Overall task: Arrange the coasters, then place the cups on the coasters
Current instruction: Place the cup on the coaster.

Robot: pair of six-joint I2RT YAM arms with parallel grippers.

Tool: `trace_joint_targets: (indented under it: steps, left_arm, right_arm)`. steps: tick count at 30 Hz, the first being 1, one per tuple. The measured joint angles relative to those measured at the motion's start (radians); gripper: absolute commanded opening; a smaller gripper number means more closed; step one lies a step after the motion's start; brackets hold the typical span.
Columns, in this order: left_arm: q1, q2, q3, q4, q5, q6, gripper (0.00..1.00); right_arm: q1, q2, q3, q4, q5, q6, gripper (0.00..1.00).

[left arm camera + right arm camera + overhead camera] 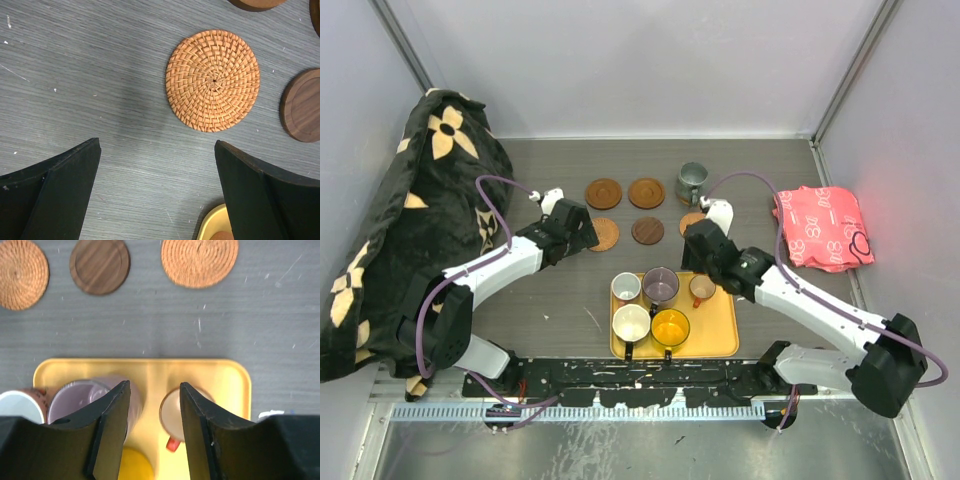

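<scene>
Cups fill the square yellow tray (718,338) at the near side of the grey table (540,300). On it stand a small white cup (626,287), a purple-grey cup (660,285), a small brown cup (702,289), a bigger black-and-cream cup (631,323) and an orange-yellow cup (670,327).

One more, a grey-green mug (692,183), stands far back on the table, well away from the tray. I cannot see what is under it. In a row beside it lie two round wooden discs, the left orange-brown coaster (603,193) and the right orange-brown coaster (646,192).

The row nearer the tray has a round woven straw coaster (603,234), then a dark brown wooden coaster (647,231) with a raised rim. Last comes a second woven coaster (692,221), partly hidden by the right arm.

The left gripper (156,145) hangs over the bare table, just beside the round woven straw coaster. Its two black fingers are spread wide and nothing is in them.

The right gripper (154,386) hangs over the tray. Its fingers are partly apart, one above the purple-grey cup and one above the small brown cup. Yellow tray shows in the gap, and the gripper holds nothing.
</scene>
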Motion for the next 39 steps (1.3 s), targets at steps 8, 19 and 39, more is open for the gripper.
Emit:
trace_joint_targets:
  steps: [8,19,39]
  left_arm:
    - [0.000,0.000,-0.006,0.000,0.000,-0.001,0.98]
    - [0.000,0.000,-0.007,0.000,0.001,-0.003,0.98]
    - [0.000,0.000,-0.007,0.000,0.002,-0.003,0.98]
  right_arm:
    - [0.151,-0.058,-0.099,-0.106,0.065,0.182,0.45]
    - [0.212,-0.072,-0.190,-0.153,0.095,0.331,0.40]
    - [0.251,-0.057,-0.219,-0.164,0.100,0.414,0.38]
